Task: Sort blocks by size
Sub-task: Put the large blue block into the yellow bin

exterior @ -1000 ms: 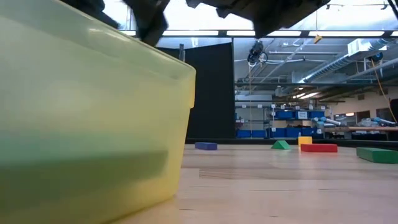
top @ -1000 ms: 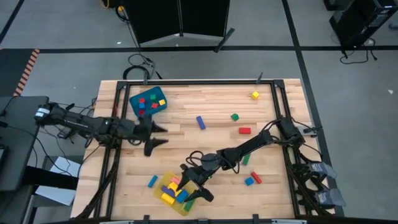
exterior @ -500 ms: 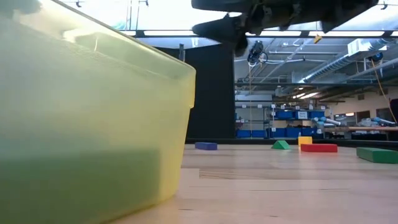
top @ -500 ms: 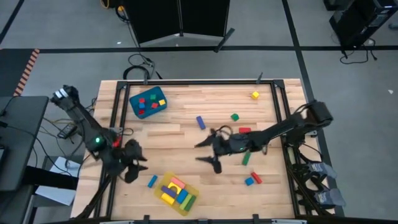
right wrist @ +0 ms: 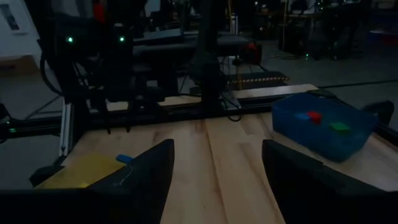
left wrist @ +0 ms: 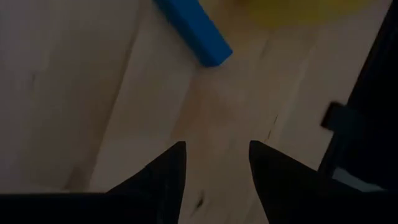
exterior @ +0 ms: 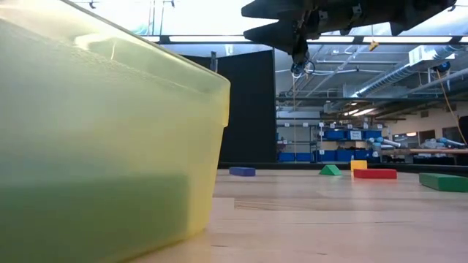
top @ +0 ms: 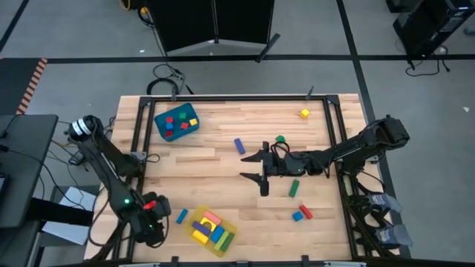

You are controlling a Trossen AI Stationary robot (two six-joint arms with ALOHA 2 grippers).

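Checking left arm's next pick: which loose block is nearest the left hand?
The blue bar, on the wood just left of the yellow tray, beside the left hand. It also shows in the left wrist view; the other loose blocks lie farther right.

Coloured blocks [top: 292, 188] lie scattered on the table, others in containers.

Table [top: 223, 159]: pale wooden planks, edged by a black metal frame.
Blue bin [top: 177, 122]: far left corner of table.
Yellow tray [top: 225, 241]: translucent, near edge, left of centre.
Black panel [top: 215, 22]: upright on grey floor beyond table.
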